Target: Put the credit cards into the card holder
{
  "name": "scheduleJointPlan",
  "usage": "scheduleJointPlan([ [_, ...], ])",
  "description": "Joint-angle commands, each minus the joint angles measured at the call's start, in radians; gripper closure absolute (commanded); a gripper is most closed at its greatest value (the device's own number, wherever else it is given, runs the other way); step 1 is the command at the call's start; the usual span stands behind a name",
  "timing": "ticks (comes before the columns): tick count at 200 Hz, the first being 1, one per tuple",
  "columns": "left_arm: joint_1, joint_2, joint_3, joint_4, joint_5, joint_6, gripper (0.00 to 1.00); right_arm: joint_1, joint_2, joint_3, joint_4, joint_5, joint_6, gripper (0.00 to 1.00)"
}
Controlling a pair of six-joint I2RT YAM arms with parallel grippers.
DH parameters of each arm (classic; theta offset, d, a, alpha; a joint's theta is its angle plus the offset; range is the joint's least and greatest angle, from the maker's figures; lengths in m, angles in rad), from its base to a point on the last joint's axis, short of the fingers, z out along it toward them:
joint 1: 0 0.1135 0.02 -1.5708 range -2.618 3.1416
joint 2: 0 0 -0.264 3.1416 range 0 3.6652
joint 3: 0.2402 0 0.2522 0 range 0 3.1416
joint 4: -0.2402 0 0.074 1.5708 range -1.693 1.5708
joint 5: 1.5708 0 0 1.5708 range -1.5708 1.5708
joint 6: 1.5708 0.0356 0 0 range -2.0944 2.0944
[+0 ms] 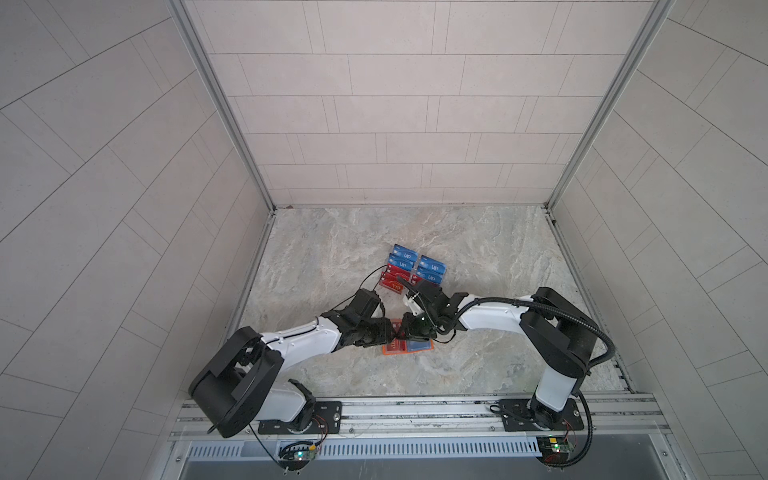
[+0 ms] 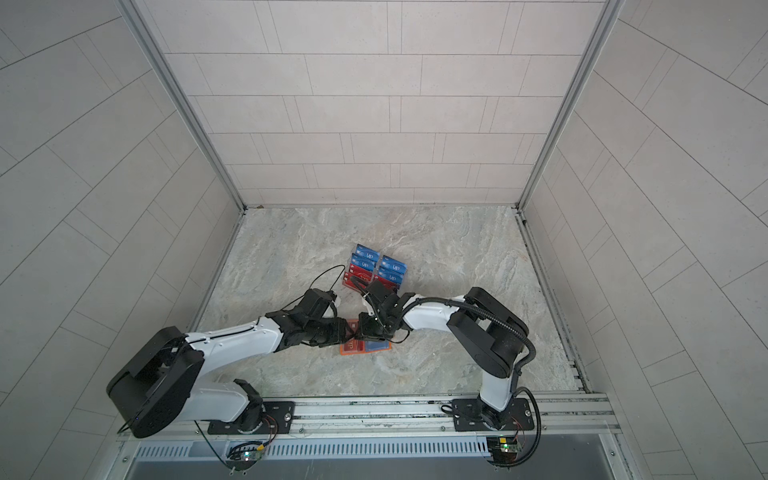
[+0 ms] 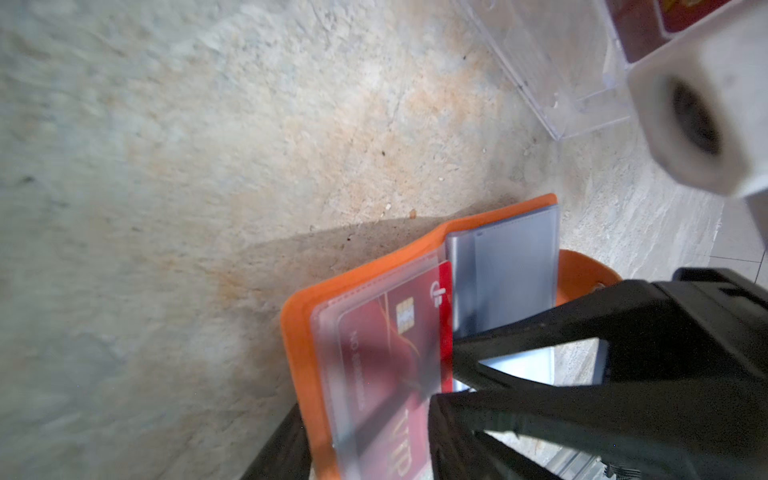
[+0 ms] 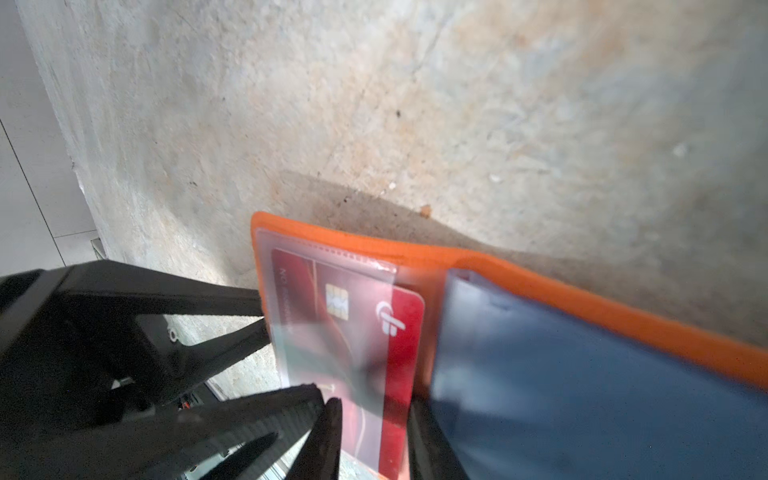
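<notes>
The orange card holder (image 1: 415, 352) (image 2: 376, 351) lies open on the marble table, near the front. A red credit card (image 3: 445, 291) (image 4: 405, 316) sits most of the way inside the clear sleeve on its left half, with one end sticking out. My left gripper (image 1: 392, 334) (image 3: 365, 449) is open, one finger outside the holder's orange edge (image 3: 299, 332) and the other near the card's exposed end. My right gripper (image 1: 409, 328) (image 4: 378, 436) stands narrowly open over that end. Bluish sleeves (image 4: 582, 395) cover the right half.
Two clear acrylic racks (image 1: 415, 268) (image 2: 376, 268) with several blue and red cards stand just behind the grippers. A corner of a rack (image 3: 561, 75) shows close by in the left wrist view. Tiled walls enclose the table on three sides.
</notes>
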Motion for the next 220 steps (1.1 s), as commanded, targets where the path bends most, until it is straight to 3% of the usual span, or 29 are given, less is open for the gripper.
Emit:
scheduleJointPlan([
  [1, -0.003, 0.039, 0.012, -0.017, 0.011, 0.014, 0.53, 0.019, 0.017, 0.020, 0.041, -0.023, 0.018, 0.69],
  [176, 0.023, 0.043, -0.019, 0.017, 0.064, -0.005, 0.57, 0.019, -0.009, -0.034, 0.256, -0.056, 0.022, 0.69],
  [220, 0.023, 0.035, -0.019, -0.012, 0.019, -0.012, 0.55, 0.018, -0.031, -0.045, 0.264, -0.054, -0.007, 0.69],
])
